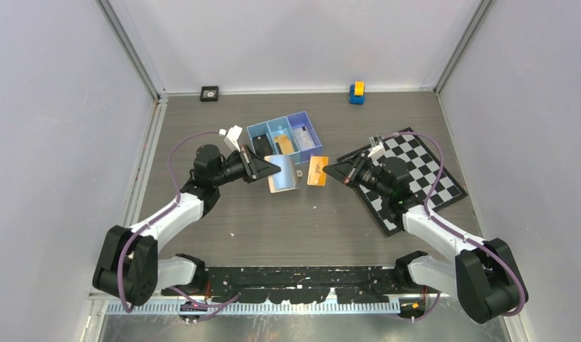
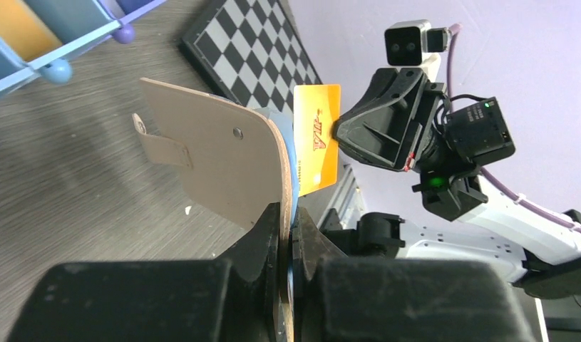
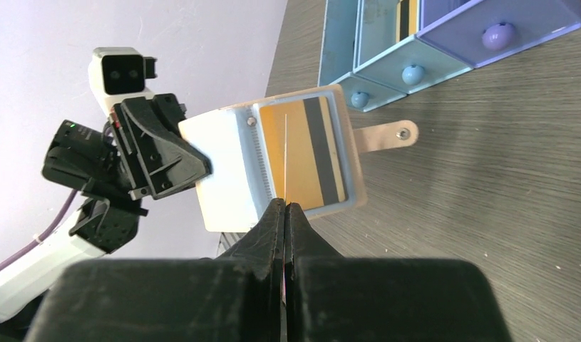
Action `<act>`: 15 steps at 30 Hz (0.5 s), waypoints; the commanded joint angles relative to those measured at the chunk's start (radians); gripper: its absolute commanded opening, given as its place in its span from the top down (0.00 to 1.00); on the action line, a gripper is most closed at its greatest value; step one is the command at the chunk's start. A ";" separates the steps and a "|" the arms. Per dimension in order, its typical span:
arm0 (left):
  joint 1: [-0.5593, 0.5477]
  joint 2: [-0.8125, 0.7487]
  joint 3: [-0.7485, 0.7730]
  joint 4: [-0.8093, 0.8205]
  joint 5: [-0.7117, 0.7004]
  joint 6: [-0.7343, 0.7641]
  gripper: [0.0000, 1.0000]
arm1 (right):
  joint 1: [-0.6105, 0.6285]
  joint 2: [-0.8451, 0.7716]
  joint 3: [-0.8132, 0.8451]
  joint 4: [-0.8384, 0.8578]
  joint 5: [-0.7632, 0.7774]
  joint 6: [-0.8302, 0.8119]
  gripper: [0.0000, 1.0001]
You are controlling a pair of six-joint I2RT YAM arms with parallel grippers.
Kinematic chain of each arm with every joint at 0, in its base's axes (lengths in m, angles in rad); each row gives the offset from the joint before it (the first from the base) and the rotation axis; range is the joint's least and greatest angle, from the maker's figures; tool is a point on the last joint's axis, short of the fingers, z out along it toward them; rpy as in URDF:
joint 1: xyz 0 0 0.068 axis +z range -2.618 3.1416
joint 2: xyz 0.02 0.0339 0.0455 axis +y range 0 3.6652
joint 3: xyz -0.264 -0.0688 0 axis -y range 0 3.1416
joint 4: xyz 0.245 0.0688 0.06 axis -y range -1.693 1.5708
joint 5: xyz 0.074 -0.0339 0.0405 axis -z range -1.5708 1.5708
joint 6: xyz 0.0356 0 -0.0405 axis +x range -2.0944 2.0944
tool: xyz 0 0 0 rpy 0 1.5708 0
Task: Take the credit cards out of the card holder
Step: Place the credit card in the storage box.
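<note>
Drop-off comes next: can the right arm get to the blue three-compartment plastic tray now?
Probably yes. The tray lies just beyond the right hand, shut on the flat orange card; the tan leather wallet in the left hand hangs alongside, not across.

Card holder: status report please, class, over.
Left jaws shut on tan leather card holder; right jaws shut on orange plastic card, clear of it. Second striped card inside. Nothing in the way.
</note>
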 commanded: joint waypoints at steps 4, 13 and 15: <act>0.012 -0.152 0.026 -0.212 -0.151 0.136 1.00 | -0.005 -0.013 0.085 -0.098 0.046 -0.093 1.00; 0.012 -0.323 -0.002 -0.340 -0.331 0.207 1.00 | -0.001 0.192 0.332 -0.297 0.026 -0.177 0.99; 0.012 -0.366 -0.005 -0.364 -0.359 0.219 1.00 | 0.000 0.264 0.403 -0.329 0.006 -0.196 0.99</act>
